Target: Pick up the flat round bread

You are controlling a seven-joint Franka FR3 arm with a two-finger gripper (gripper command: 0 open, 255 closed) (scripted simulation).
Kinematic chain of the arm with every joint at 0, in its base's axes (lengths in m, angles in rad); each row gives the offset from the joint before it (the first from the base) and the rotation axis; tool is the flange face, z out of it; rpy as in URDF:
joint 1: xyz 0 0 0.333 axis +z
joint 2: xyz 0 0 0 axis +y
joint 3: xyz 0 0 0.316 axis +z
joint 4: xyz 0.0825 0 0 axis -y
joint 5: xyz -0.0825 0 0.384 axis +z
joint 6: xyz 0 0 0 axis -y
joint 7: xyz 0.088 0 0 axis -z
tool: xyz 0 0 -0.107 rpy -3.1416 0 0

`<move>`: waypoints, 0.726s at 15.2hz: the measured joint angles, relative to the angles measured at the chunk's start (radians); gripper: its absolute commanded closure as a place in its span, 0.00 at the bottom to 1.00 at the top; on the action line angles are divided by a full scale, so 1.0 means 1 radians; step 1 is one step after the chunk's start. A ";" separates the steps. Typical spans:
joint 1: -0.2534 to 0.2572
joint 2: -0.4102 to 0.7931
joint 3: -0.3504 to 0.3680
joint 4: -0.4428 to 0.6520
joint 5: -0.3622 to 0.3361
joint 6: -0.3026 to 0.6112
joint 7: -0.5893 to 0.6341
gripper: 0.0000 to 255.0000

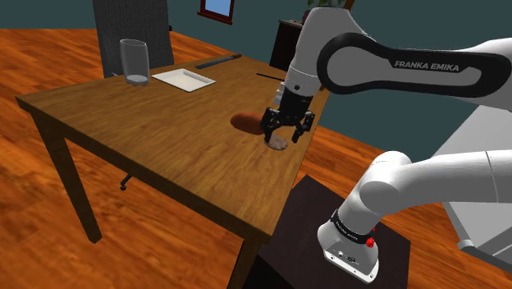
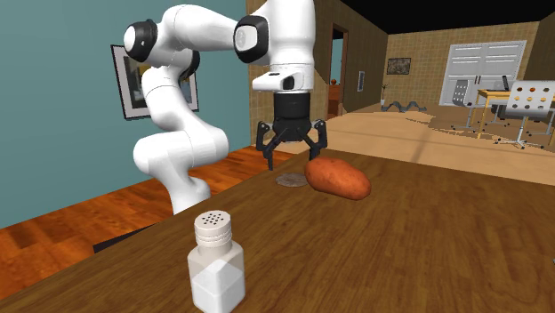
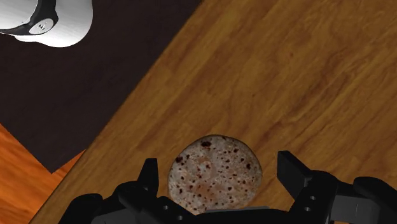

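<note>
Status: pick not yet made. The gripper [image 1: 287,127] is spread and poised over the bread [image 3: 215,173], with a finger on either side in the wrist view and neither touching it; lowering, closing and lifting are judged still to do. Location: bread flat on the table [image 1: 148,123], near the edge by the stand, just beside the sweet potato [image 2: 337,178]. Count: one bread, one sweet potato, one shaker [image 2: 216,262], one white plate [image 1: 184,79], one table, one gripper.
</note>
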 measured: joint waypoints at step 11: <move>0.005 0.002 0.013 -0.044 0.013 0.048 0.001 1.00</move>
